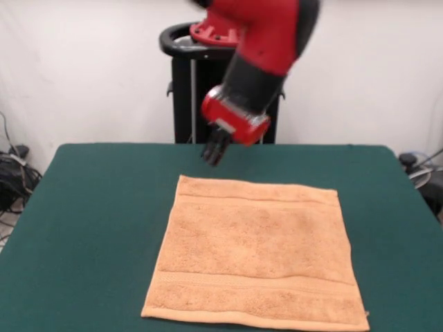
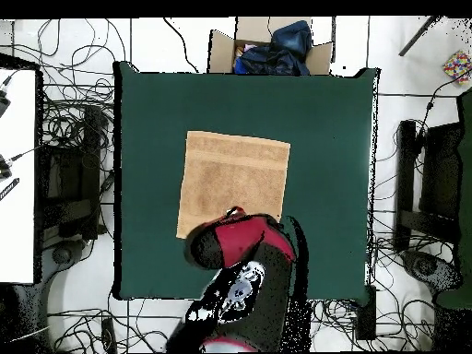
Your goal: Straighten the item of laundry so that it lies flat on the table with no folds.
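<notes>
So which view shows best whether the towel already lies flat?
The front view: the towel shows whole, spread on the table with both woven bands and no folds, and the gripper hangs beyond its far edge. In the overhead view, the arm covers one of the towel's corners.

The orange-tan towel [image 2: 232, 181] lies flat at the center of the green table [image 2: 332, 138]. The red-and-black arm [image 2: 241, 267] covers its six o'clock edge. A cardboard box [image 2: 221, 51] sits at twelve o'clock.
</notes>
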Controlling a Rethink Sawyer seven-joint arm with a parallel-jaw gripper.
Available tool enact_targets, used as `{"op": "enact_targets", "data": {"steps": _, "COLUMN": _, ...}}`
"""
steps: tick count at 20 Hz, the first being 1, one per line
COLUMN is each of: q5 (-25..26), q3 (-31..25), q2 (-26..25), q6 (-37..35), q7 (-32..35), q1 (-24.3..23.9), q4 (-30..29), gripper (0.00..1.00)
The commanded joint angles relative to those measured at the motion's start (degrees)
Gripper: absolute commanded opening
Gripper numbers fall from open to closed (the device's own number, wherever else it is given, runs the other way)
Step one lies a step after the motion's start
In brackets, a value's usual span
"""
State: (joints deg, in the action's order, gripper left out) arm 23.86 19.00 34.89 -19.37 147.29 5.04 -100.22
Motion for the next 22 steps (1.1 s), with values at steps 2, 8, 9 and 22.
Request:
{"op": "enact_targets", "data": {"steps": 2, "q5": -0.8, "q3": -3.4, "q2": 15.6, "q6": -9.7, "q7": -5.2, "q1": 4.1, "q4": -0.9, "gripper": 0.0}}
{"op": "enact_targets", "data": {"steps": 8, "q5": -3.5, "q3": -11.9, "q2": 23.5, "q6": -16.3, "q7": -15.0, "q1": -1.3, "q4": -0.9, "gripper": 0.0}}
{"op": "enact_targets", "data": {"steps": 9, "q5": -2.8, "q3": -12.0, "q2": 24.2, "q6": -16.1, "q7": -15.5, "q1": -1.2, "q4": 0.0, "gripper": 0.0}}
{"op": "enact_targets", "data": {"steps": 22, "q5": -11.4, "q3": -27.3, "q2": 31.2, "q6": -22.3, "q7": -20.5, "q1": -8.7, "q4": -1.8, "gripper": 0.0}}
